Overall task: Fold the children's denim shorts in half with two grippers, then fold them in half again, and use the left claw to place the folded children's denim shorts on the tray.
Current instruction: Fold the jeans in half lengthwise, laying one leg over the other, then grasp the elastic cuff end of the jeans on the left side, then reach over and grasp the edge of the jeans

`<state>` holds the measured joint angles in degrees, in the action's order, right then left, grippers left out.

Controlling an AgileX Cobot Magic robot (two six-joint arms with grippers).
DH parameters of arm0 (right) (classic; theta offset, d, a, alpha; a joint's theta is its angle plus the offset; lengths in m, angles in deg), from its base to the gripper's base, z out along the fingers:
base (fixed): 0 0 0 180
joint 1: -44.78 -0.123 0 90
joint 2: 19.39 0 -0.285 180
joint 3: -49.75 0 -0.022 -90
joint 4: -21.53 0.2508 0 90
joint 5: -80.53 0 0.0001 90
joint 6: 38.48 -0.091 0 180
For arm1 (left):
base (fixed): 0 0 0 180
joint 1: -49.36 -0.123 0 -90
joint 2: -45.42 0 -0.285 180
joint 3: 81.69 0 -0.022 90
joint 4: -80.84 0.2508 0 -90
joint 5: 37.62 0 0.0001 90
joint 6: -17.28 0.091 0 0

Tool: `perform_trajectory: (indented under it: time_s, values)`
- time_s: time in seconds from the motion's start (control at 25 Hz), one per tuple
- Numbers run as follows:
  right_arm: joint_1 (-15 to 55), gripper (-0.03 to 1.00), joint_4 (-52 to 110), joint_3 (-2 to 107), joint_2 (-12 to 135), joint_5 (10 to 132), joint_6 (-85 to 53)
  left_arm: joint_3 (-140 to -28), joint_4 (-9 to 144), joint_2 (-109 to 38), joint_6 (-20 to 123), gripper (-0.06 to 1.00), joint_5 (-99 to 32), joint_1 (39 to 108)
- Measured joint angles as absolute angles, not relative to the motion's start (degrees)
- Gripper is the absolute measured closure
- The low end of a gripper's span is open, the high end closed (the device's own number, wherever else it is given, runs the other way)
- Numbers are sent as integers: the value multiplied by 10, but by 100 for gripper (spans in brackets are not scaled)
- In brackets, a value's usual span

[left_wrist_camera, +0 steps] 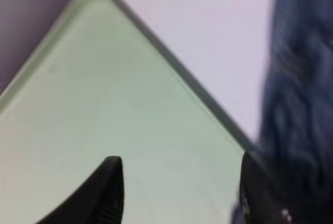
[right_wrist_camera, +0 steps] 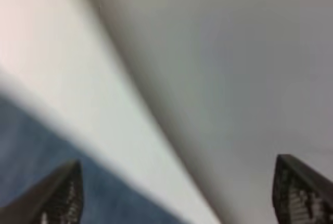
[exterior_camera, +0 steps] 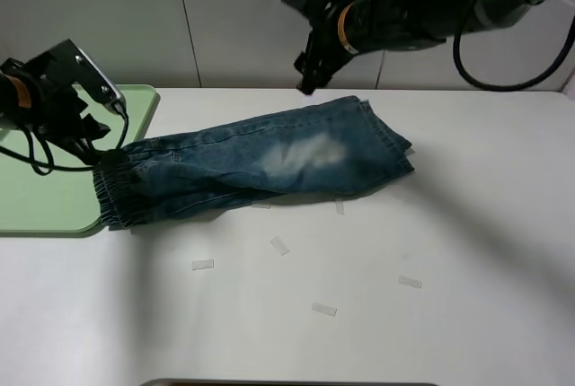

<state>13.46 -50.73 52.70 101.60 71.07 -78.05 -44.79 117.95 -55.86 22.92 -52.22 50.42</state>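
The children's denim shorts [exterior_camera: 260,166] lie folded lengthwise across the table, gathered waistband at the left, a pale bleached patch near the middle. The waistband end overlaps the right edge of the pale-green tray [exterior_camera: 45,197]. My left gripper [exterior_camera: 90,139] is open, raised over the tray's right side beside the waistband; in the left wrist view it [left_wrist_camera: 179,182] hangs over the tray [left_wrist_camera: 104,94] with blurred denim [left_wrist_camera: 296,104] by one finger. My right gripper [exterior_camera: 310,72] is open and empty, raised above the shorts' far edge; its wrist view shows the gripper [right_wrist_camera: 179,193] over denim [right_wrist_camera: 31,140] and table.
Several small white paper strips [exterior_camera: 278,245] lie on the white table [exterior_camera: 467,251] in front of the shorts. A grey wall stands behind the table. The right arm and its cable reach in from the upper right.
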Motion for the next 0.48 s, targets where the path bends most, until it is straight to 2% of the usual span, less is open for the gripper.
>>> perform_trajectory:
  time_s: [0.16,0.48]
  values:
    - [147,39,-505,578,1016,679,-895,-448,1117,-559,200,43,-559,491]
    - [147,39,-481,582,1008,535,-894,-448,1100,-536,177,43,-579,491]
